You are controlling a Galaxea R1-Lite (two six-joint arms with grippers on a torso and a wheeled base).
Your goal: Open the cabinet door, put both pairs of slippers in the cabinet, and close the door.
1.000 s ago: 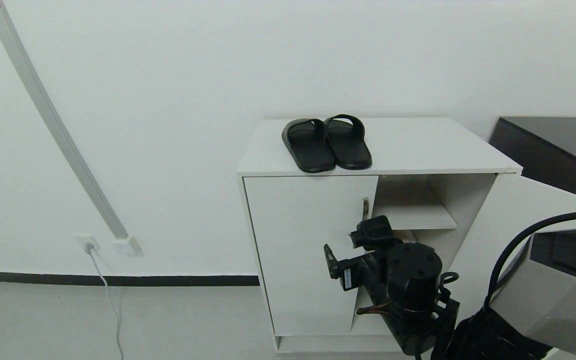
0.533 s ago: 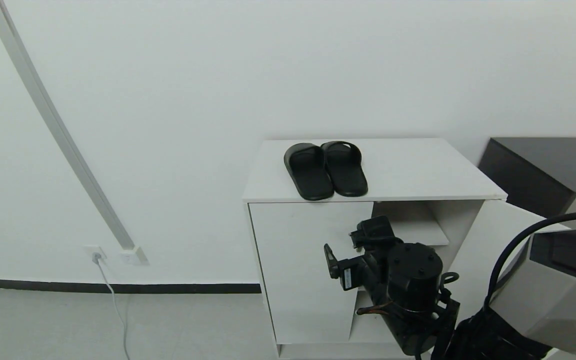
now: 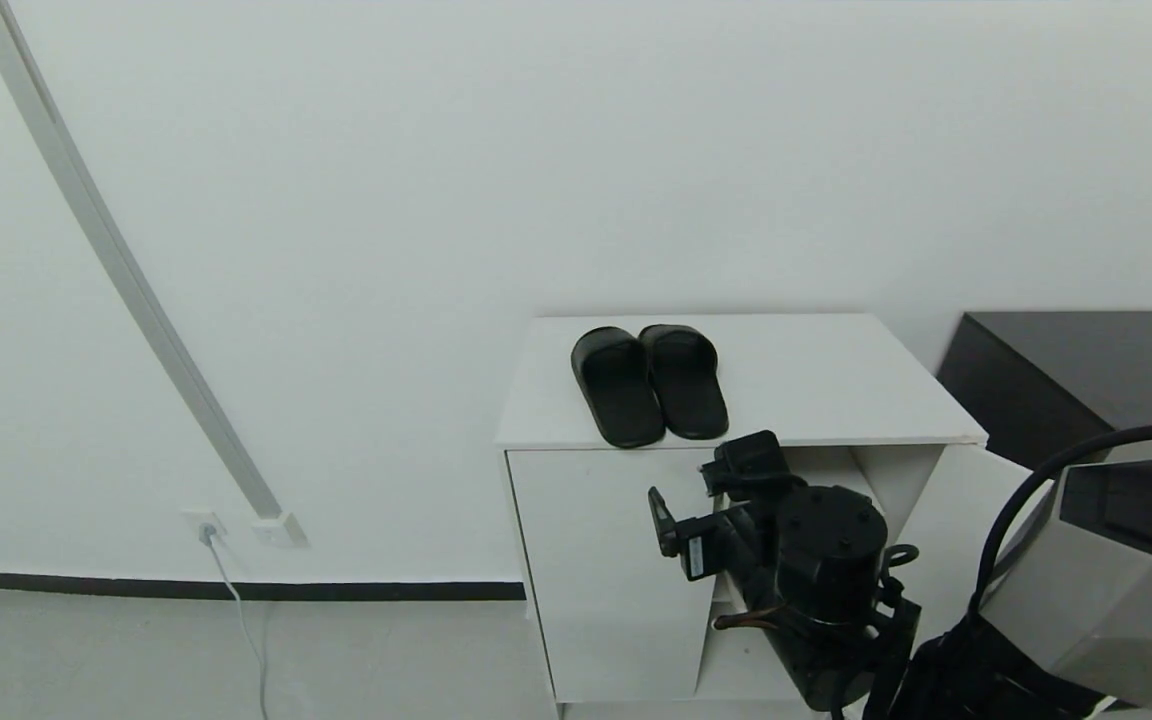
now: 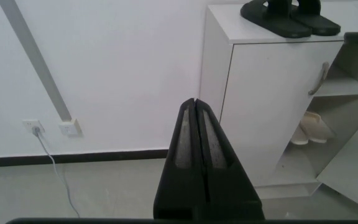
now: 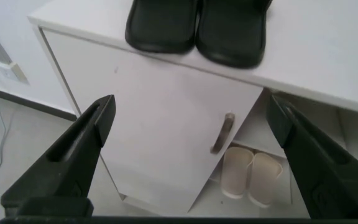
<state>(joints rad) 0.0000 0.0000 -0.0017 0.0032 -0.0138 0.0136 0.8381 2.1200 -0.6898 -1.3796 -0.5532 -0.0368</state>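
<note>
Status: the cabinet (image 3: 816, 400) stands with its right door (image 3: 946, 530) swung open and its left door (image 3: 606, 560) closed. One pale pair of slippers (image 5: 253, 174) is already on a low shelf inside. The black pair of slippers (image 3: 649, 385) lies on the cabinet top, at 9 o'clock of centre, the two touching, heels at the front edge.

The right gripper (image 5: 190, 106) is spread wide and empty, in front of the cabinet and below the black pair. The left gripper (image 4: 196, 106) has its fingers pressed together, holding nothing, well back from the cabinet.

Risks, as judged:
- A grasp catching only one slipper would likely push its neighbour over the front edge.
- A low approach could strike the cabinet top's lip or the handle (image 5: 222, 132).
- The open door at 3 o'clock crowds the right arm's swing.
</note>
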